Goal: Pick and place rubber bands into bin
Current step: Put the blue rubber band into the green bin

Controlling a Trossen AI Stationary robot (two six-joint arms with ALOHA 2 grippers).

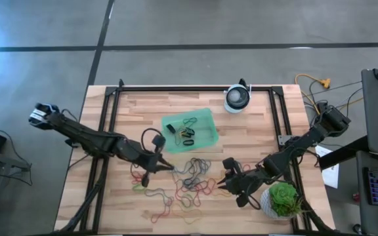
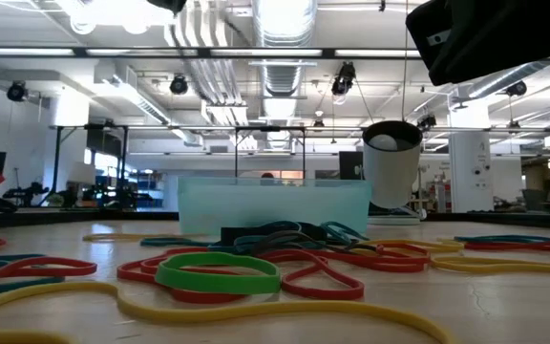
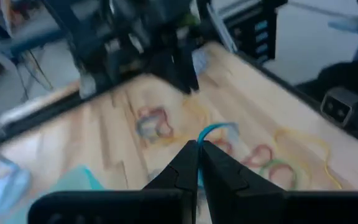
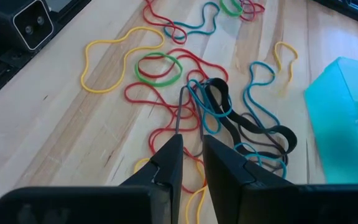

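Two dark arms reach over a wooden table (image 1: pixel 254 115), viewed from above. Nearest the front edge lies a scatter of rubber bands (image 1: pixel 188 178) in red, yellow, green, blue and black, loose and overlapping; at table height a thick green band (image 2: pixel 218 272) rests on red loops, with a long yellow band (image 2: pixel 285 311) in front of it. The right gripper (image 1: pixel 226 176) hangs low at the right edge of this scatter, beside a small green plant (image 1: pixel 283 198). Its wrist camera shows its fingers (image 4: pixel 166 163) standing slightly apart, with the tangle of blue, red and black bands (image 4: pixel 229 115) below. The left gripper (image 1: pixel 169 165) sits at the left side of the scatter, between the bands and the bin. Its fingers (image 3: pixel 188 163) are pressed together, and a blue band (image 3: pixel 213 132) loops up from their tips, apparently pinched there, though the view is blurred. Farther back, at the table's middle, the translucent green bin (image 1: pixel 205 117) already holds several bands, black and yellow among them. Beyond it, near the far edge, stands a round white device (image 1: pixel 237 98).
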